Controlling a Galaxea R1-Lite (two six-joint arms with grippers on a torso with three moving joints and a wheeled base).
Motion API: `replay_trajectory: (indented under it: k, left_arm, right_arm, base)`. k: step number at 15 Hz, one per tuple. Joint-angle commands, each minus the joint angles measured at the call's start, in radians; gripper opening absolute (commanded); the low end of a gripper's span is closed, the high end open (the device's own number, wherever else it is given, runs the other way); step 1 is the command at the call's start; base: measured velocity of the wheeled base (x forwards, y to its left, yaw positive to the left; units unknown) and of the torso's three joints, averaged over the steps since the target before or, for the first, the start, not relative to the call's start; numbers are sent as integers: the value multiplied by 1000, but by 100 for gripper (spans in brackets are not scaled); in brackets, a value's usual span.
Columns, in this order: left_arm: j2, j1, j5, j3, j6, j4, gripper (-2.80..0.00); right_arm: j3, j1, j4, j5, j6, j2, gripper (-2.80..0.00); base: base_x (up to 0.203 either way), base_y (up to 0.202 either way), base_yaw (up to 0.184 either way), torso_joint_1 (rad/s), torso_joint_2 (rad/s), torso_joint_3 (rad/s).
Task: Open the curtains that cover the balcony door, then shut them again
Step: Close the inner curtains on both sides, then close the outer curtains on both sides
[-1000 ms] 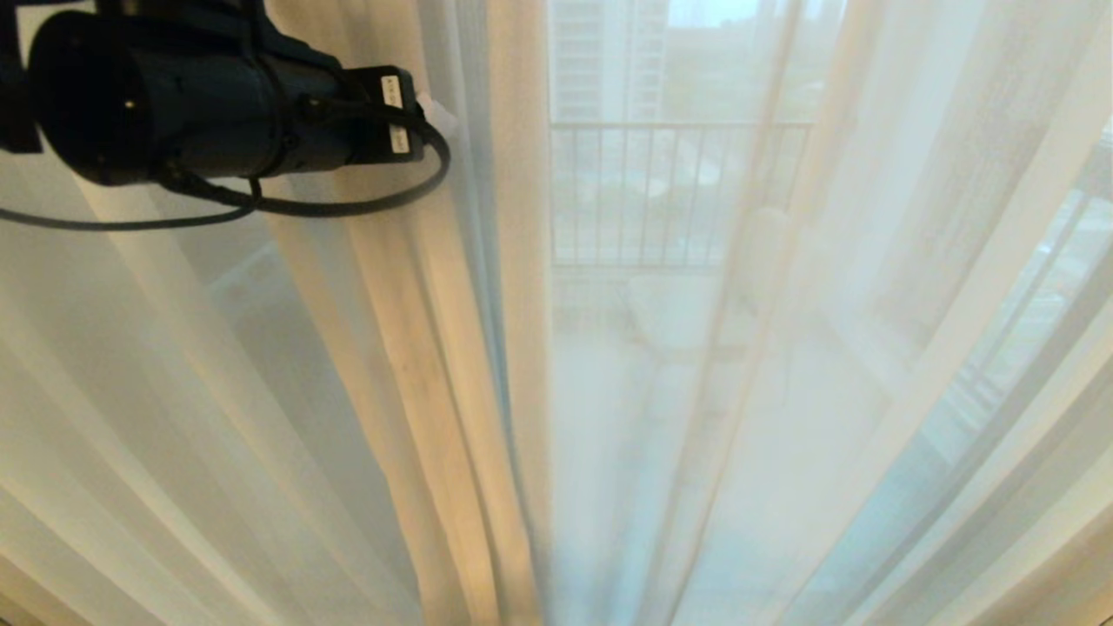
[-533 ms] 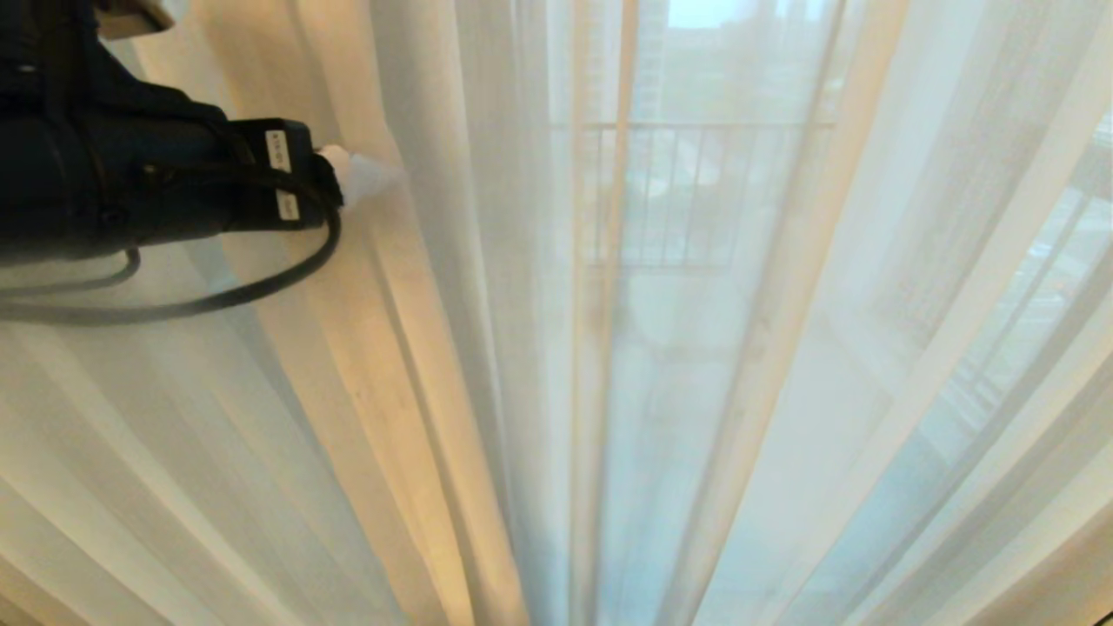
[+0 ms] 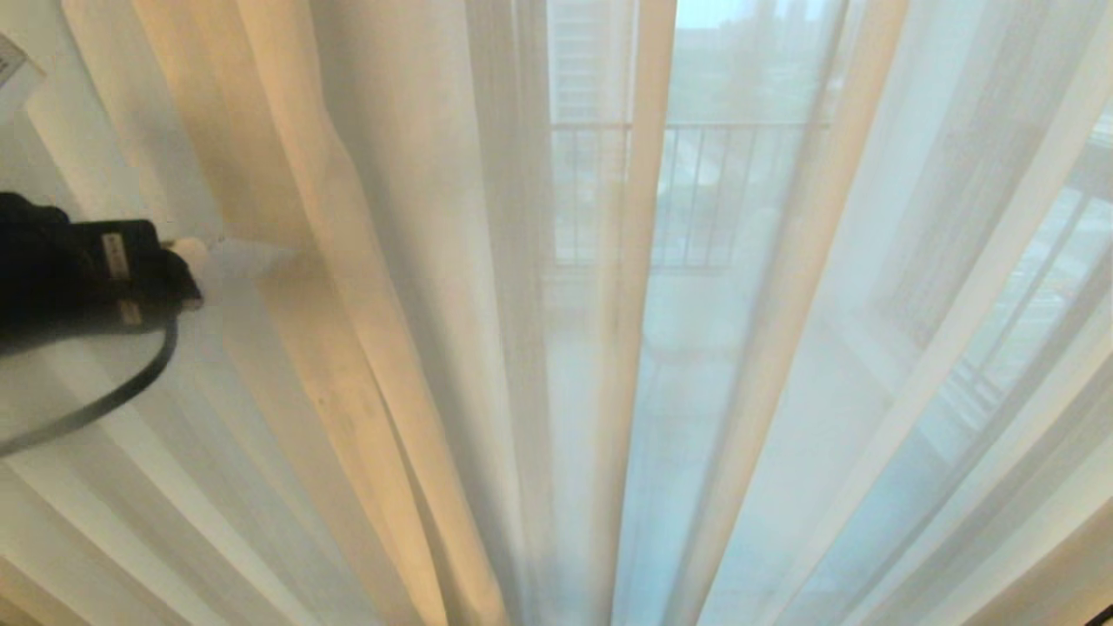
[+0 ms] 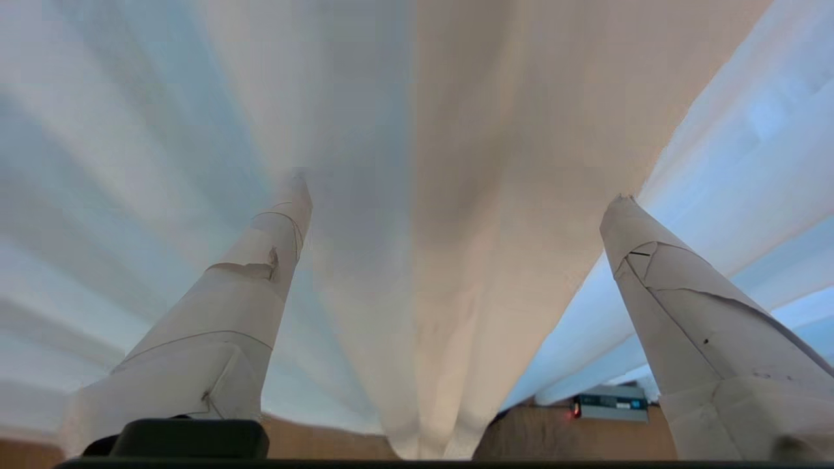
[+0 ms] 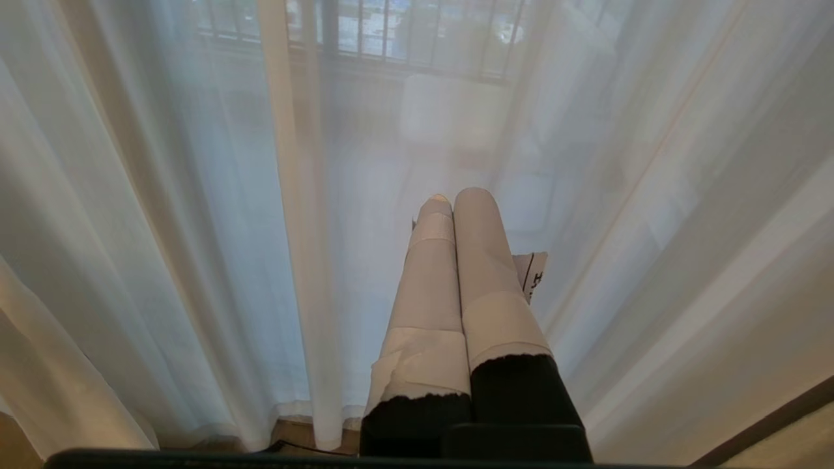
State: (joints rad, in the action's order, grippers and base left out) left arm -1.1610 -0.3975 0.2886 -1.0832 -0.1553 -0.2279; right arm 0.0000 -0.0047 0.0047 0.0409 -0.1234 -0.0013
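Observation:
The curtains (image 3: 409, 287) fill the head view: a cream fold left of centre and thin white sheer (image 3: 869, 348) across the rest. The balcony door shows only dimly through the sheer, and its frame is hidden. My left gripper (image 3: 261, 257) is at the far left of the head view, pointing at the cream fold. In the left wrist view the left gripper (image 4: 456, 195) is open, its taped fingers (image 4: 260, 280) spread wide on either side of a hanging cream fold (image 4: 449, 273) without pinching it. My right gripper (image 5: 456, 195) is shut on nothing, close in front of the sheer (image 5: 195, 195).
A balcony railing (image 3: 722, 191) and a pale chair-like shape (image 5: 449, 111) show through the sheer. On the wooden floor (image 4: 554, 436) under the curtain hem lies a small grey box with a red light (image 4: 609, 404).
My left arm has dropped from the upper left and drawn back toward the head view's left edge. The cream folds have swung to the left.

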Motion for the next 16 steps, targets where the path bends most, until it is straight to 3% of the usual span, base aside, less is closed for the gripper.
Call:
replay_trajectory:
  k: [1,3,7,11,16]
  left_arm:
    - [86,92,-65,73,20,0,-280]
    - [139,156,-142,136,58,-1,-280]
    - [219,213,-162,238,74,1,-280]
    - [377,324,-242,400,74,2,-280]
    - [608,339,-267,566,67,3,-280]
  right_arm:
    - [0,0,0,1,-1,1,-280]
    - [0,0,0,1,-1,1,-280]
    - [0,0,0,1,-1,1,-280]
    - [0,0,0,1,-1,1,-280]
    - [0,0,0,1,-1,1,-280]
  base:
    - [0,0,0,0,0,0]
    - [0,0,0,0,0,0]
    - [0,0,0,0,0,0]
    - [0,0,0,0,0,0]
    - [0,0,0,0,0,0]
